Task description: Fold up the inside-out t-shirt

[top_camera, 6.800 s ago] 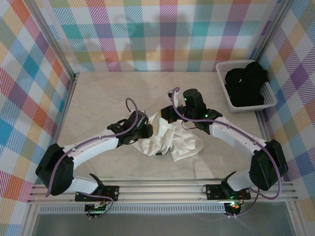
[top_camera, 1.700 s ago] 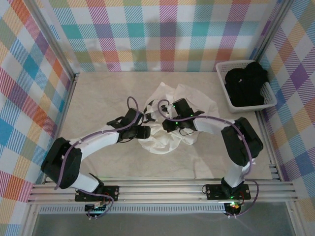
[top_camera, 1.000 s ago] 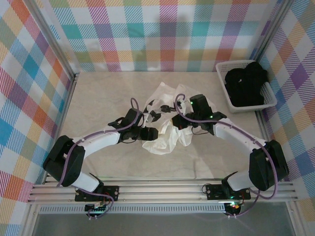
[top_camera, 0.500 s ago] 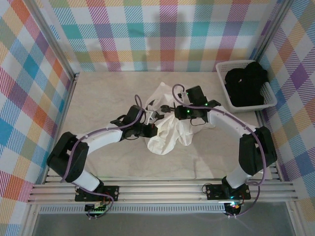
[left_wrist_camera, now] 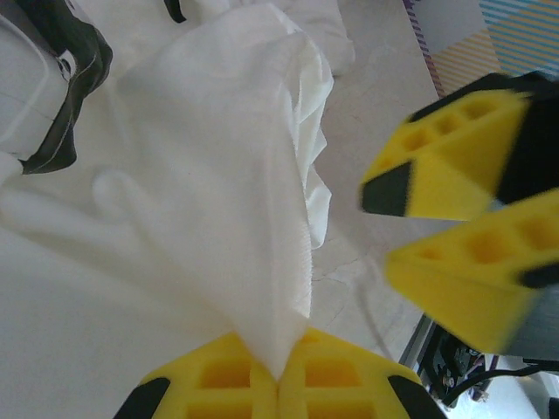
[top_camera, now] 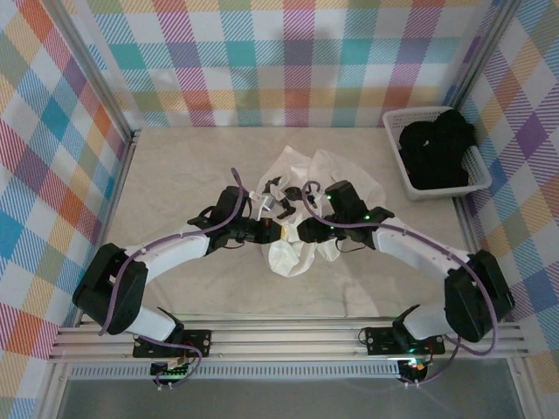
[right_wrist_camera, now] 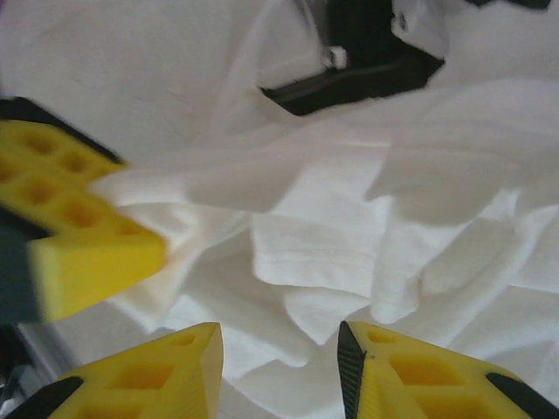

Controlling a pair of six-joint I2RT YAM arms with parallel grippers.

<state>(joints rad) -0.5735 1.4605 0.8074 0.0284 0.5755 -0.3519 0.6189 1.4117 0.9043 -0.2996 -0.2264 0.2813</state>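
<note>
Clutter first: white plastic basket (top_camera: 393,140) tucked into the far right corner of the worktop (top_camera: 175,175), loaded with a black garment (top_camera: 437,148), well apart from everything else and blocking nothing. Plaid walls (top_camera: 262,61) on the left, far and right sides. Aluminium rail (top_camera: 288,336) along the near edge, carrying both arm bases. Only real crowding: the two arms themselves, bent in from either side and meeting nearly nose to nose mid-worktop, right over the cloth. Now the inside-out t-shirt (top_camera: 297,257): lies as a rumpled white heap around the middle of the worktop, one part spread flatter toward the far side behind the wrists, another part bunched up on the near side just under them. Left pincer (left_wrist_camera: 278,371): clamped tight on a fold of that shirt, yellow pads pressed together, thin white cloth fanning up and away from the tips in the left wrist view. Right pincer (right_wrist_camera: 279,349): jaws standing apart, nothing pinched, hovering just over creased shirt, a stitched hem in plain sight beyond the gap. Sits very close to the left one too, and shows up blurry on the right of the left wrist view, just beside the held fold but apart from it. Can't tell whether those fingertips touch any cloth underneath.
</note>
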